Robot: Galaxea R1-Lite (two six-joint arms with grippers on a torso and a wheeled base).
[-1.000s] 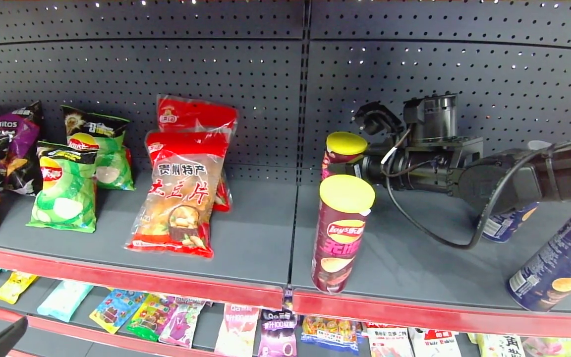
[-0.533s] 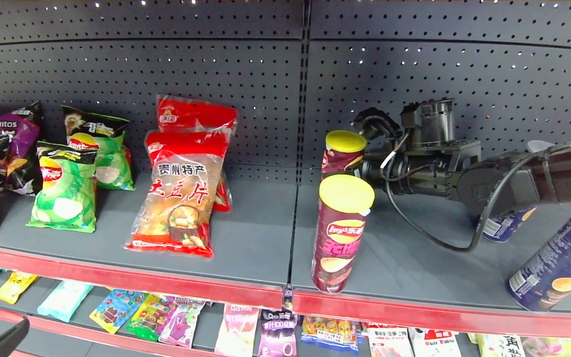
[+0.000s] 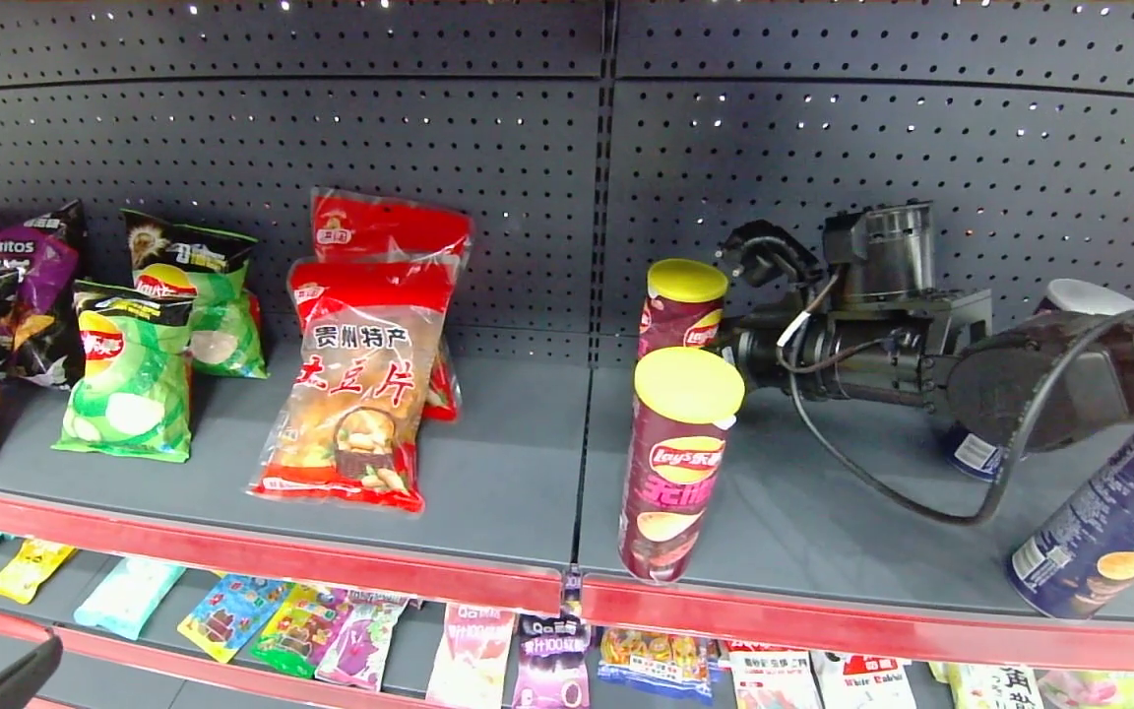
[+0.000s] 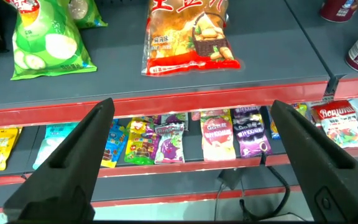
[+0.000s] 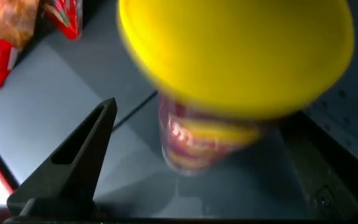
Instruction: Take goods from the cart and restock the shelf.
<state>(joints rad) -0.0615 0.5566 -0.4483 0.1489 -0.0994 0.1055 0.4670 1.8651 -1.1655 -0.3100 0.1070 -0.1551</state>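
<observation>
Right gripper (image 5: 204, 124): black, wedge-shaped fingers, spread wide, one on each side of the rear can; pinching nothing. A gap shows between one finger (image 5: 73, 168) and the can's wall. Contact on the other side: cannot tell.
Rear can (image 3: 680, 310): maroon cylinder with a glossy printed wrap and a flat yellow lid. Upright on the shelf, between the right gripper's fingers, at their tips.
Front can (image 3: 677, 463): same maroon tube and yellow lid, upright. Just beside the rear can, nearer the shelf's front edge than the right gripper.
Shelf (image 3: 508, 483): flat matte grey metal deck under the right gripper.
Red strip (image 3: 262, 551): runs along the shelf's front edge.
Pegboard (image 3: 331, 128): dark perforated panel, behind the right gripper.
Blue can (image 3: 1108, 522): glossy cylinder, upright, back along the right arm from the gripper and nearer the front edge.
Red bags (image 3: 355, 394): two crinkled clear-and-red plastic pouches leaning back, beyond the cans from the right gripper.
Green bags (image 3: 134, 374): puffy foil packs, farther off on that same side.
Left gripper (image 4: 191, 106): black tapered fingers, held wide apart, holding nothing. Low before the shelf's red strip.
Small packets (image 4: 219, 134): flat and shiny, in a row on the tier below, ahead of the left gripper.
</observation>
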